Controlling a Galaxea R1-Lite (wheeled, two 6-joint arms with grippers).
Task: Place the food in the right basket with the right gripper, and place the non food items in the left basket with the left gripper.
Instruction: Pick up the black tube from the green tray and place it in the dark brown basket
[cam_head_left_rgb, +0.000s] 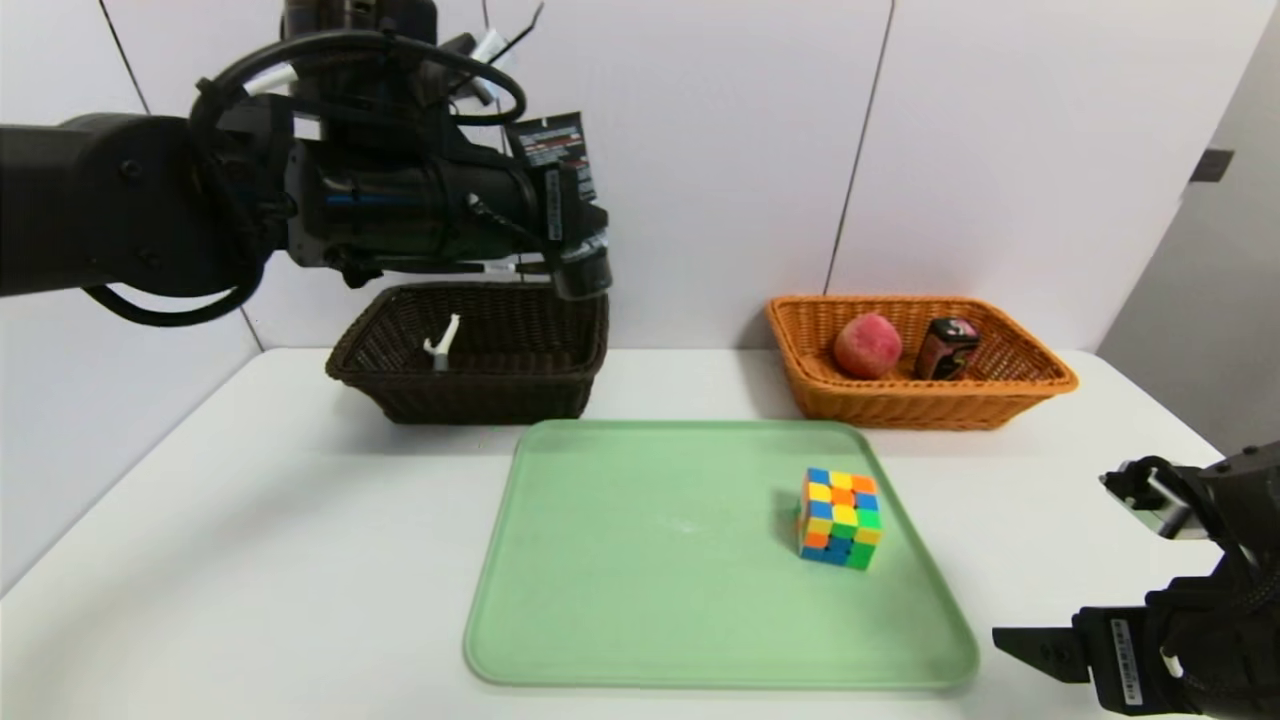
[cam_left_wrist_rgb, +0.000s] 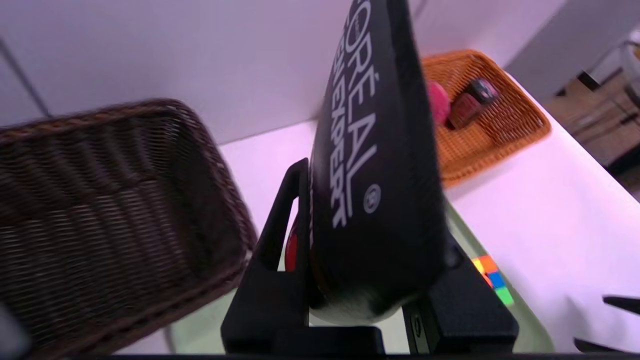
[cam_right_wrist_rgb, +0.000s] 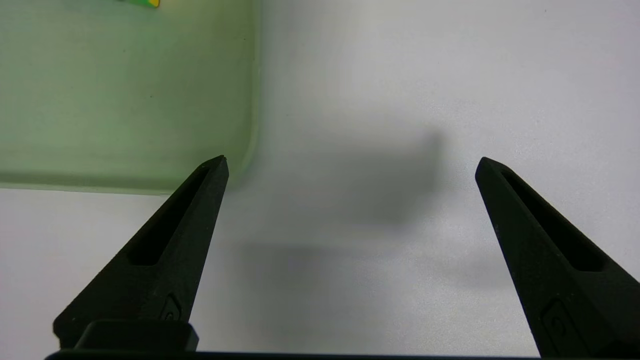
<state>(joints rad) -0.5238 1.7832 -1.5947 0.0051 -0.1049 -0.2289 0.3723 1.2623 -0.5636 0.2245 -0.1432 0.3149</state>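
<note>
Above the white table (cam_head_left_rgb: 300, 520), my left gripper (cam_head_left_rgb: 578, 225) clamps the black tube (cam_left_wrist_rgb: 375, 150) at upper left; a loose pinch could drop it short of the dark basket (cam_head_left_rgb: 480, 400).

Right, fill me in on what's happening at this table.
A two-armed robot is sorting things into baskets. The left gripper has its jaws shut on a black squeeze tube and holds it up by the dark brown basket, where a white peeler already lies. The peach and the small black box sit in the orange basket. A puzzle cube is left on the green tray. The right gripper is parked open over the table beside the tray.
</note>
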